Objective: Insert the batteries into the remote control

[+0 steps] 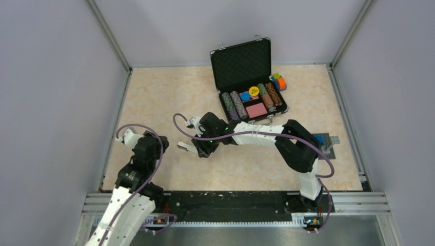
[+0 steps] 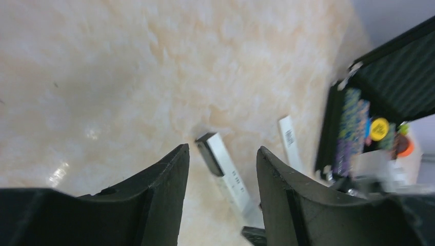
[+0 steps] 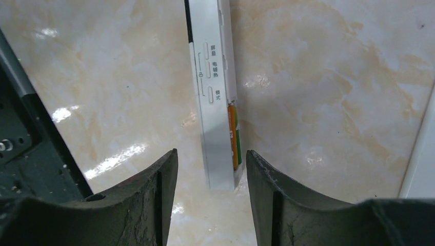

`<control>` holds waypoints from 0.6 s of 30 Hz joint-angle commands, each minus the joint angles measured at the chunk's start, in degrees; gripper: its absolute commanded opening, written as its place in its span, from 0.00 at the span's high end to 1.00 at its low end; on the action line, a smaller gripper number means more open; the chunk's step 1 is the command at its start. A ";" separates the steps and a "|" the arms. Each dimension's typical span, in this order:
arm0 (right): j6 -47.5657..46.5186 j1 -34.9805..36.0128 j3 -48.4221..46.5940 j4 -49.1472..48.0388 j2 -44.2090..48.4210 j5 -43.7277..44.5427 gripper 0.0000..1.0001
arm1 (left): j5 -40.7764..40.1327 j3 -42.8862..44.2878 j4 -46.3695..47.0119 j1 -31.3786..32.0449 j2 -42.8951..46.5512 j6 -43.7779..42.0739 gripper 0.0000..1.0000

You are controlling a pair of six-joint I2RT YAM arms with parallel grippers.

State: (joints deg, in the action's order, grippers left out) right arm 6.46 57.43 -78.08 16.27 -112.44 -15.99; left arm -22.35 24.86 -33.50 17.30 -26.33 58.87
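- Top view: the remote control [image 1: 184,147] lies on the worktop [image 1: 154,97] left of centre, just beside the right claw [image 1: 199,148], whose arm reaches across from the right. The open black case [image 1: 241,64] stands at the far edge. Bare surface spreads out to the left and far-left. The left arm stays folded near the left wall.
- Left wrist view: the left claw [image 2: 221,151] is released, its fingers [image 2: 169,174] spread on either side of the remote control [image 2: 225,169], with a gap on each side. A separate white strip [image 2: 289,137] lies to the right, near the case's [image 2: 390,77] rim.
- Right wrist view: the right claw [image 3: 211,154] is released too. The near end of the remote control [image 3: 213,92] sits between its fingers [image 3: 164,179] without touching them. The batteries [image 3: 233,138] show as an orange-and-green line in the slot along the remote's right edge. Open marble lies on both sides.
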 commanded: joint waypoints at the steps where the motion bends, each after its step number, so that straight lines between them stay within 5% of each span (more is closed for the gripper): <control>1: -3.65 2.08 -2.47 -1.42 -1.75 6.74 0.50 | -14.32 10.42 -11.21 -0.01 2.79 -3.55 0.44; 14: -9.12 7.18 -3.91 -0.12 -4.84 18.33 0.60 | -19.16 21.13 -13.88 0.01 8.46 -8.98 0.42; 18: -9.72 8.28 -4.38 1.39 -5.48 21.78 0.73 | -18.49 21.31 -14.17 0.01 9.34 -9.33 0.42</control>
State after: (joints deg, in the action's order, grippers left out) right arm -1.37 64.14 -79.77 16.38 -116.97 0.64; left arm -40.18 44.36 -47.03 17.30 -18.02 51.35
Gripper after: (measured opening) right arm 0.340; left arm 0.580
